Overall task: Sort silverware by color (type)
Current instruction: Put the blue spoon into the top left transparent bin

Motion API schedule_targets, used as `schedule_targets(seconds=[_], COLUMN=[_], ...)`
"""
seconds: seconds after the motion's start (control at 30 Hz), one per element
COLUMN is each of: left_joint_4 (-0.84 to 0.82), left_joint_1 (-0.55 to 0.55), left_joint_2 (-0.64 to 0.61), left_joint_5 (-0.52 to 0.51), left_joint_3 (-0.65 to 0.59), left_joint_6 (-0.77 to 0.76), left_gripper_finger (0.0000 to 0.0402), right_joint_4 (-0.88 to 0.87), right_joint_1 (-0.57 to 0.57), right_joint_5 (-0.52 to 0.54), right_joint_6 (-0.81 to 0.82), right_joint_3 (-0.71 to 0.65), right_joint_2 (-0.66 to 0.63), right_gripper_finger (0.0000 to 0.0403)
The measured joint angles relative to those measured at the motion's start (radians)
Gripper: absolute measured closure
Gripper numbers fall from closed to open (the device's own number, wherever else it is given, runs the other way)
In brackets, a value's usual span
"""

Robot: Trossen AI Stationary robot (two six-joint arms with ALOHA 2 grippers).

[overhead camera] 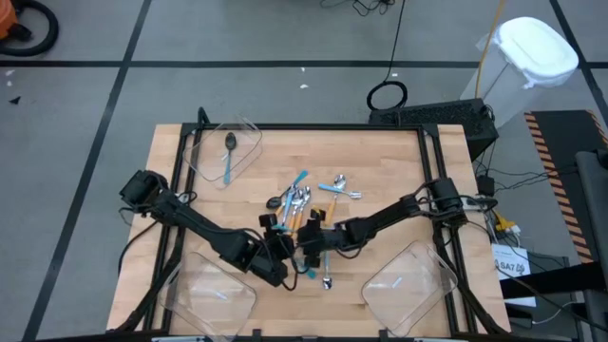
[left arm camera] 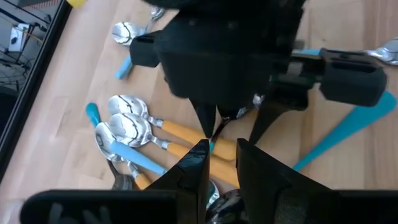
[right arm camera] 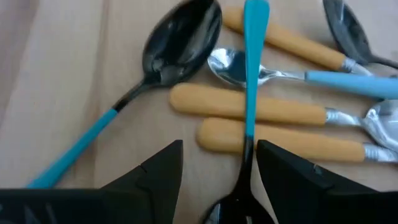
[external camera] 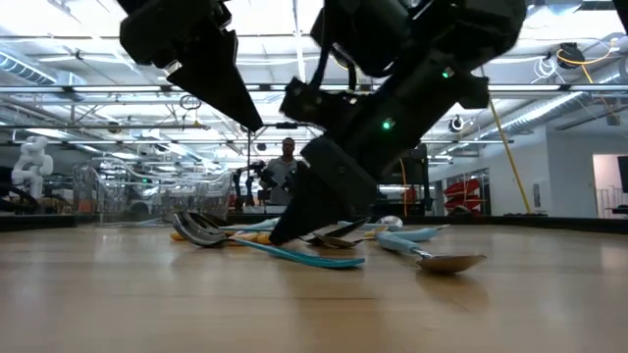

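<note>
The silverware lies in a loose pile (overhead camera: 304, 204) at mid-table: silver and black spoons with light-blue or orange handles. My right gripper (right arm camera: 217, 168) is open and low over the pile's near side. Its fingers stand on either side of the black neck of a blue-handled spoon (right arm camera: 252, 74) without touching it. That spoon lies across two orange handles (right arm camera: 249, 106). My left gripper (left arm camera: 221, 165) hangs higher, just left of the right one (overhead camera: 306, 249), with a narrow gap between its fingers and nothing in it. One black spoon (overhead camera: 229, 157) lies in the far-left bin.
Three clear bins stand on the table: far left (overhead camera: 249, 142), near left (overhead camera: 214, 294) and near right (overhead camera: 408, 285). A single silver spoon (overhead camera: 326, 280) lies near the front edge, below the grippers. The two arms are close together over the pile.
</note>
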Motion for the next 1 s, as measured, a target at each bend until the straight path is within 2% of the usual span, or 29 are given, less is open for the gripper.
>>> schedule_targets(seconds=[0.47, 0.57, 0.73, 1.0], left_joint_4=[-0.004, -0.004, -0.003, -0.003], left_joint_1=[-0.053, -0.059, -0.057, -0.058], left_joint_2=[0.0, 0.0, 0.0, 0.0], left_joint_5=[-0.008, -0.009, -0.01, -0.036], left_joint_3=[0.0, 0.0, 0.0, 0.0], left_joint_6=[-0.049, -0.057, -0.06, -0.06], left_gripper_finger=[0.0321, 0.0321, 0.0321, 0.0321], right_joint_4=[-0.141, -0.167, -0.187, -0.193], right_joint_1=[-0.02, -0.035, -0.052, -0.058], right_joint_5=[-0.001, -0.048, -0.087, -0.105], right_joint_6=[0.045, 0.091, 0.136, 0.139], right_joint_3=[0.07, 0.071, 0.072, 0.072], right_joint_2=[0.007, 0.005, 0.005, 0.005], right_gripper_finger=[0.0214, 0.0223, 0.0261, 0.0349])
